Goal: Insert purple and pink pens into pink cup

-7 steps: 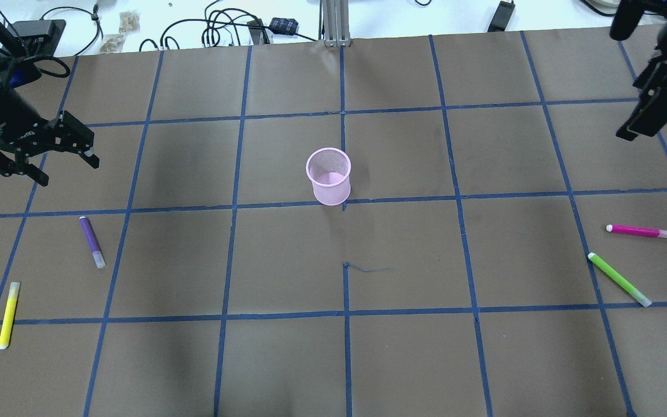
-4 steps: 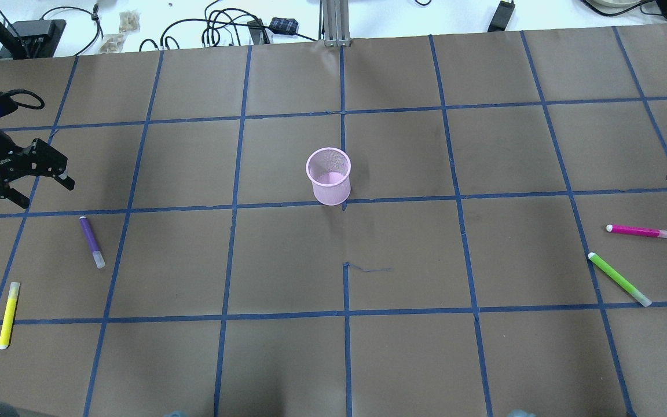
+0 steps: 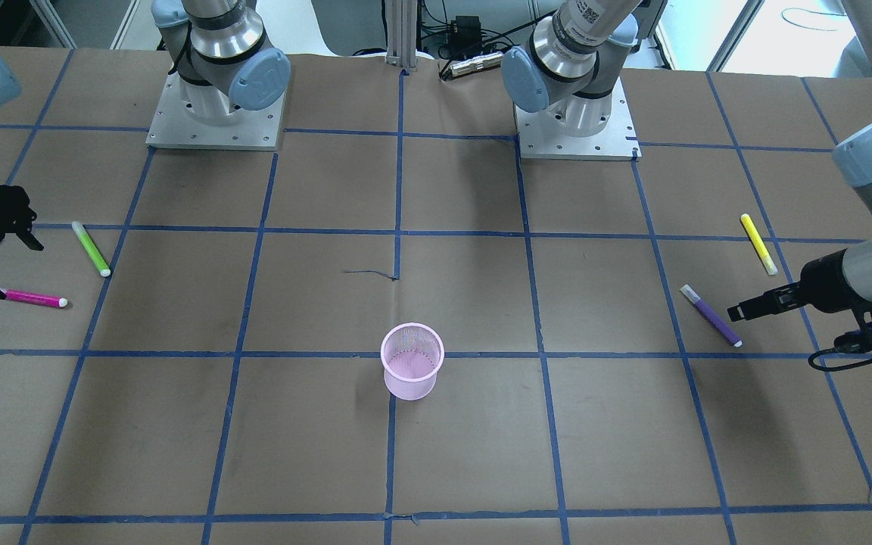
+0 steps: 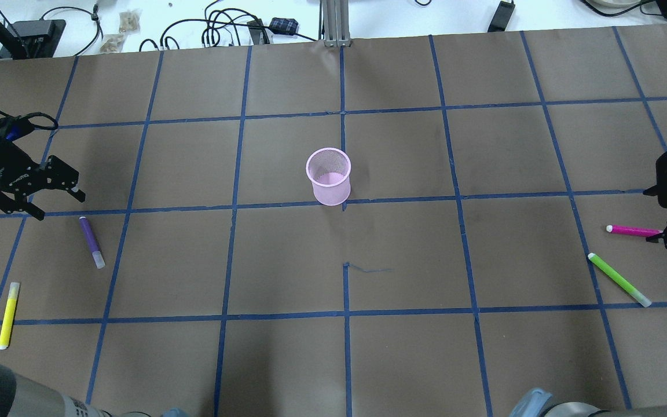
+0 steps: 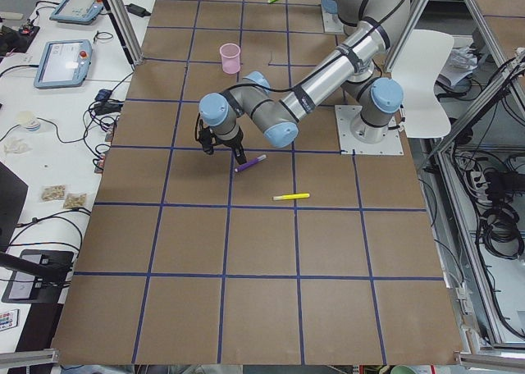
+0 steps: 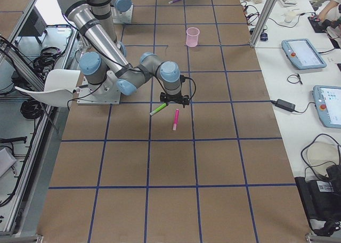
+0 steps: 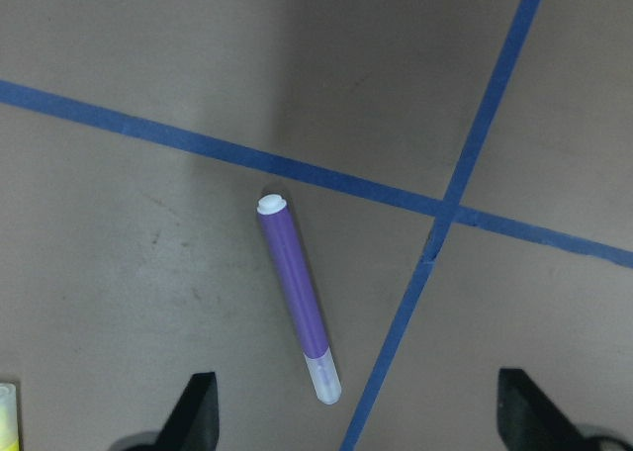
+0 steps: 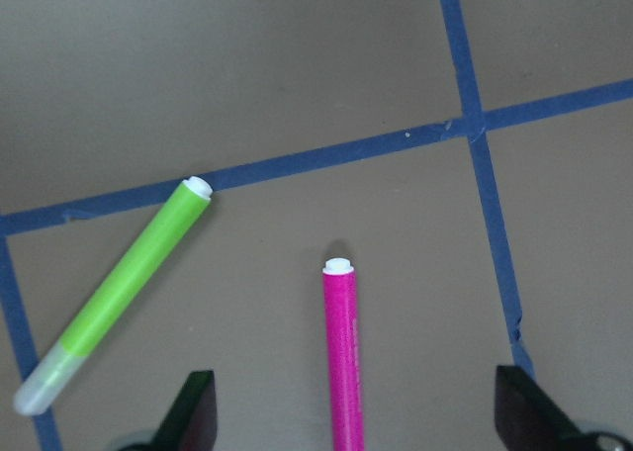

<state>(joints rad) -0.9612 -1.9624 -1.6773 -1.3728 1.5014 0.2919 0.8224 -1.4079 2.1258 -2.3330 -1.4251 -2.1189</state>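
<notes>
Left gripper [image 7: 361, 421] open, fingertips half cut off, above purple pen [image 7: 297, 298] lying on left of worktop [image 4: 403, 255]. Right gripper [image 8: 358, 416] open over pink pen [image 8: 342, 352], one end hidden. Pink cup [image 4: 329, 176] upright, centre.

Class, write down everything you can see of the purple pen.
The purple pen is a slim, plastic-looking stick with a purple barrel, a small white end and a clear cap at the other end. It lies flat on the brown paper, inside one grid square, near a blue tape crossing without touching it. Nothing grips it. The open left gripper hovers above.
</notes>
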